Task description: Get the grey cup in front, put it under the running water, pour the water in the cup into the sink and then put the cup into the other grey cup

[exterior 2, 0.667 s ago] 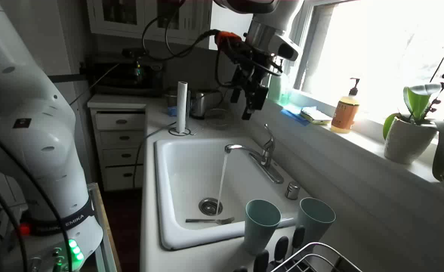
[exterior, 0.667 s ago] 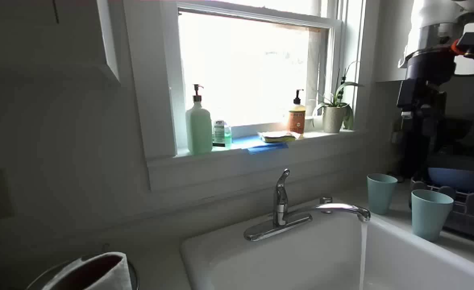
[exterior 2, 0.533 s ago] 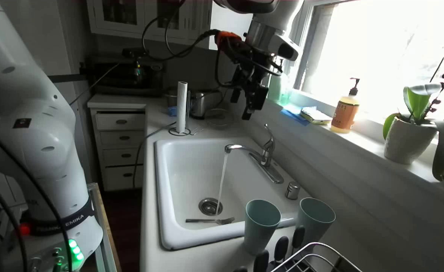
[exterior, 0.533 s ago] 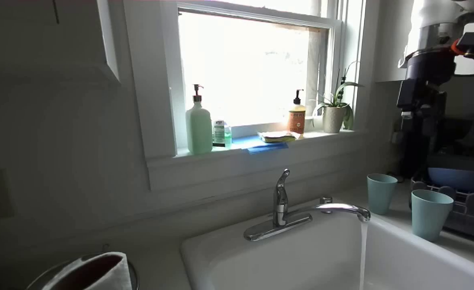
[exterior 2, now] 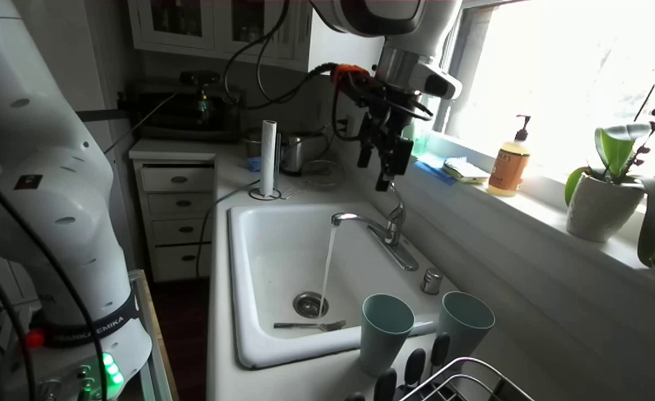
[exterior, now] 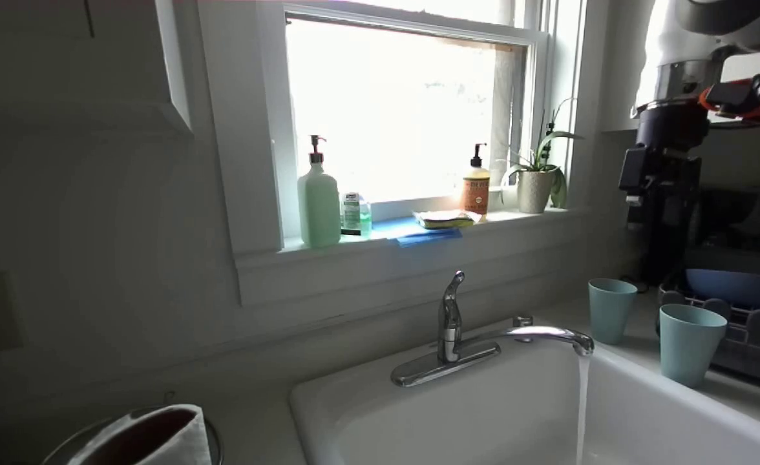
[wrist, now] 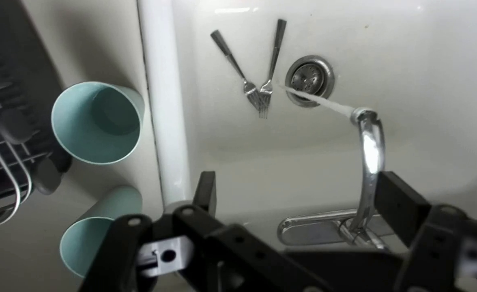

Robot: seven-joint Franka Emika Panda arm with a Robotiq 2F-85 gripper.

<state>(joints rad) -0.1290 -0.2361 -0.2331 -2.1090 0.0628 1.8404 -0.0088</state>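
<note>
Spread wide and holding nothing, the gripper spans the wrist view's bottom, presumably to straddle its target. At left there, the upper cup (bluish; likely the one wanted) and lower cup stand mouth up, which should suit filling and nesting. In an exterior view, water runs mid-frame, probably for rinsing. In an exterior view, both cups stand lower right, beside the sink: likely a short trip.
</note>
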